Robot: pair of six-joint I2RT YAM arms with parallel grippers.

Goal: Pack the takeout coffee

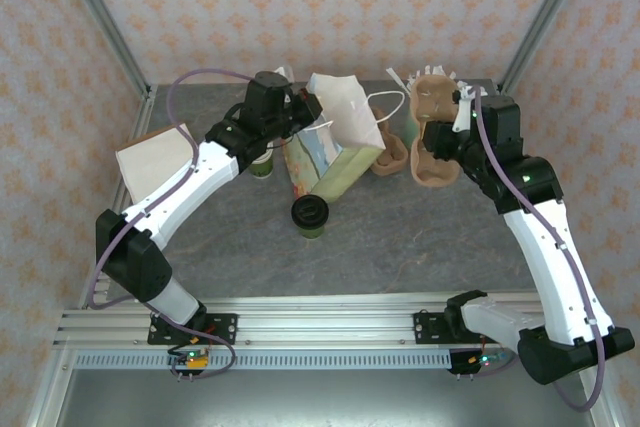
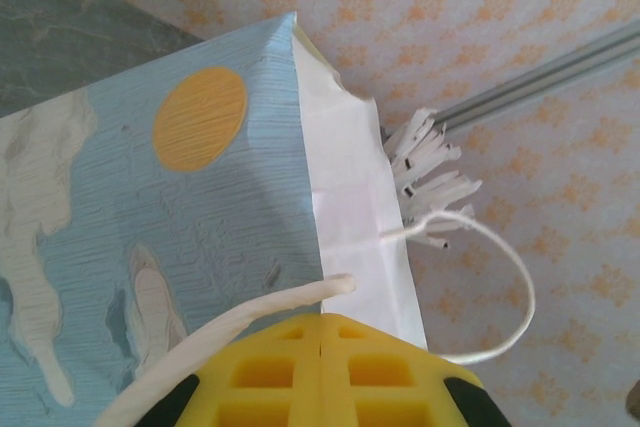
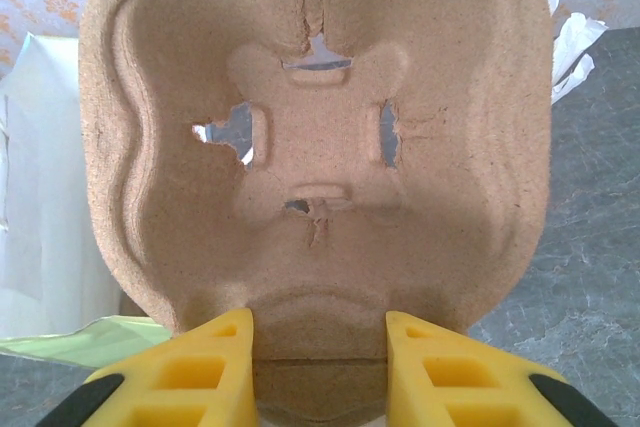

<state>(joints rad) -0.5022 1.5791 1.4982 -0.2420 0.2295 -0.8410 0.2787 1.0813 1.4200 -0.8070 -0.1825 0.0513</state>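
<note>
top external: coffee cup mid-table, both grippers occupied

the takeout coffee stands upright on the grey table, black lid on, just in front of the leaning paper bag and apart from both grippers. the left gripper has its yellow fingers pressed together at the bag's mouth, with the white cord handle running into them. the right gripper is clamped on the edge of a pulp cup carrier, held up at the back right.
</note>
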